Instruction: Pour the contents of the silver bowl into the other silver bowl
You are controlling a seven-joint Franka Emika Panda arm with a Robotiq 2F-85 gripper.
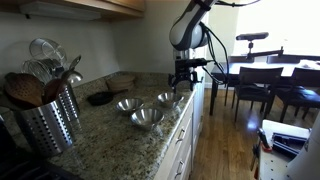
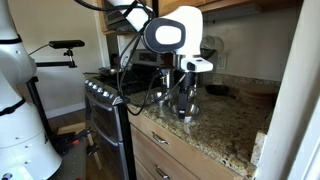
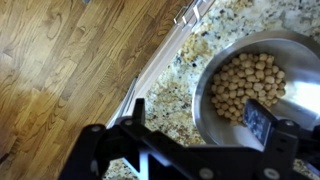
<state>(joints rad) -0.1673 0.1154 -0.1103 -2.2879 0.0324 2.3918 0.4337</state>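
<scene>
In the wrist view a small shiny silver bowl (image 3: 300, 100) sits on the granite counter, holding pale round pellets (image 3: 245, 80). My gripper (image 3: 197, 115) is open and straddles its rim, with one finger over the pellets and the other outside over the counter. In an exterior view the gripper (image 1: 181, 80) hangs just above this bowl (image 1: 168, 98) near the counter's edge. The other small silver bowl (image 1: 128, 104) stands further along the counter. In an exterior view the gripper (image 2: 185, 98) is low over the counter and the bowls there are mostly hidden.
A wider steel bowl (image 1: 147, 118) stands between and in front of the two small ones. A perforated steel utensil holder (image 1: 50, 122) and a dark flat object (image 1: 100, 98) are also on the counter. The counter edge (image 3: 150, 75) drops to the wooden floor (image 3: 70, 70).
</scene>
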